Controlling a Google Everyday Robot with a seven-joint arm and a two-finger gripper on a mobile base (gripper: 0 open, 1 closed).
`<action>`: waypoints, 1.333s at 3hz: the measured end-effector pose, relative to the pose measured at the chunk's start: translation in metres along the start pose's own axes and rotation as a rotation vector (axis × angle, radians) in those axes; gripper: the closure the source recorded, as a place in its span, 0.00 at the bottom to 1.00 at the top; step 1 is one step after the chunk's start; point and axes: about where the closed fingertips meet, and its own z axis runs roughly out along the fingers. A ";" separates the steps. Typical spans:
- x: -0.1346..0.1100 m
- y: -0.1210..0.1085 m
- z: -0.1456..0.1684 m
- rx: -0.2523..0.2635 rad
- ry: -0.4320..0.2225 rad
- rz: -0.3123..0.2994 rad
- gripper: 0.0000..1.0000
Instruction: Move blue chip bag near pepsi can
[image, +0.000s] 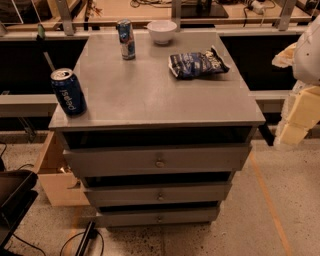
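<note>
The blue chip bag (198, 64) lies flat and crinkled on the right rear part of the grey cabinet top (150, 95). The pepsi can (68, 92) stands upright at the front left corner of the top, white lettering facing me. My gripper (294, 127) is at the right edge of the view, a pale cream shape hanging beside and above the cabinet's right edge, well off the bag and far from the can. It holds nothing that I can see.
A slimmer blue-and-silver can (126, 39) and a white bowl (161, 31) stand at the back of the top. The cabinet has three drawers (159, 161) below. A wooden bench with cables (150, 9) runs behind. A cardboard box (57, 175) sits on the floor at left.
</note>
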 end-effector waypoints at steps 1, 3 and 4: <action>0.000 0.000 0.000 0.000 0.000 0.000 0.00; -0.019 -0.085 0.015 0.139 -0.160 0.053 0.00; -0.035 -0.152 0.021 0.230 -0.209 0.073 0.00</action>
